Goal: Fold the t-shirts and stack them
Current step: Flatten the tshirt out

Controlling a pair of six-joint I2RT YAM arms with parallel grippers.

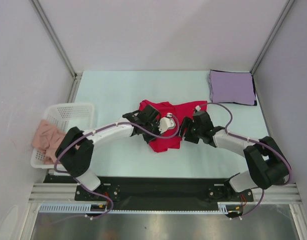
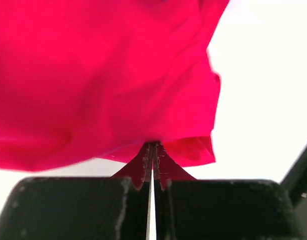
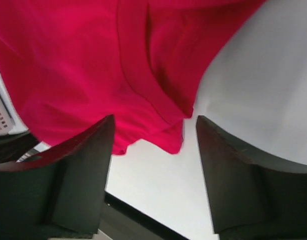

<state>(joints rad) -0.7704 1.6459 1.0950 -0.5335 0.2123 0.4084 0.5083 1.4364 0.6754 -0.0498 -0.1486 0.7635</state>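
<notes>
The crimson-red t-shirt [image 1: 163, 140] lies crumpled in the middle of the table, and both arms reach in over it. In the left wrist view my left gripper [image 2: 153, 149] is shut, its jaws pinching an edge of the red t-shirt [image 2: 108, 75], which hangs bunched in front of them. My right gripper [image 3: 154, 121] is open just at the hem of the red t-shirt [image 3: 83, 65]; the cloth sits at its fingertips [image 3: 100, 135], with bare table between the fingers. The lavender t-shirt [image 1: 232, 87] lies folded square at the back right corner.
A white mesh basket [image 1: 78, 111] stands at the left table edge with a pink cloth [image 1: 47, 137] in it. The two grippers [image 1: 162, 127] [image 1: 187, 131] are close together over the shirt. Walls and frame posts enclose the table.
</notes>
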